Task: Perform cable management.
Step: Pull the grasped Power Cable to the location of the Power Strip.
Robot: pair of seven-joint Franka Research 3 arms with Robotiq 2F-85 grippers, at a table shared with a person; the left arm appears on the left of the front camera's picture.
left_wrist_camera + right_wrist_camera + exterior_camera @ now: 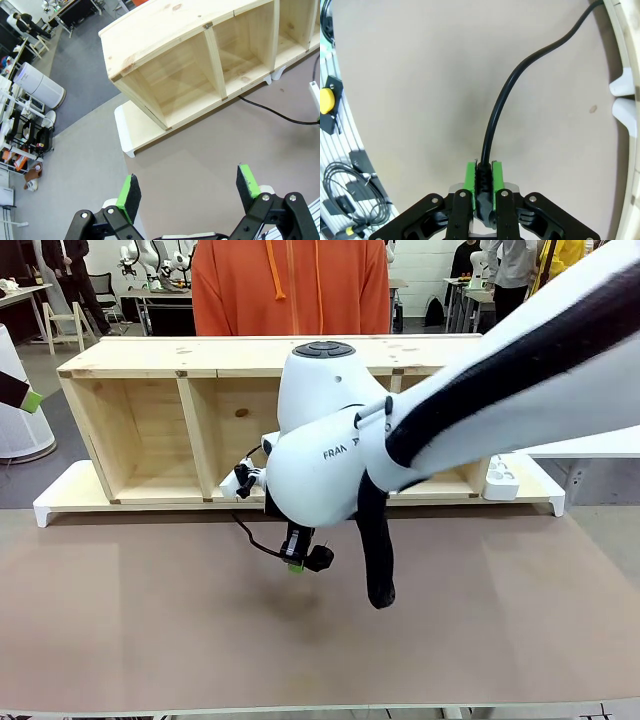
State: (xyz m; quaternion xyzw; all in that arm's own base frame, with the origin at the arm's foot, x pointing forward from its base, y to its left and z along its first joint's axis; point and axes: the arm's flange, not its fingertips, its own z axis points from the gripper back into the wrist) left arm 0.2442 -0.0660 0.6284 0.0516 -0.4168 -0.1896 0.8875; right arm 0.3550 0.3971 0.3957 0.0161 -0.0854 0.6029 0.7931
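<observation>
The black cable (496, 110) curves across the brown tabletop from the shelf's base toward my right gripper (483, 181), which is shut on the cable's thick plug end. In the front view the right gripper (298, 558) hangs just above the table in front of the wooden shelf (150, 430), with the plug (318, 559) sticking out to its right and the cable (248, 532) trailing back to the shelf. My left gripper (189, 189) hovers open with nothing between its green pads, off the table's left end; the cable (270, 111) lies far ahead of it by the shelf (200, 60).
A white power strip (500, 478) sits on the shelf's base board at the right. A person in an orange hoodie (290, 285) stands behind the shelf. My right arm (470, 390) crosses the middle of the table. A white bin (39, 87) stands on the floor beyond the left end.
</observation>
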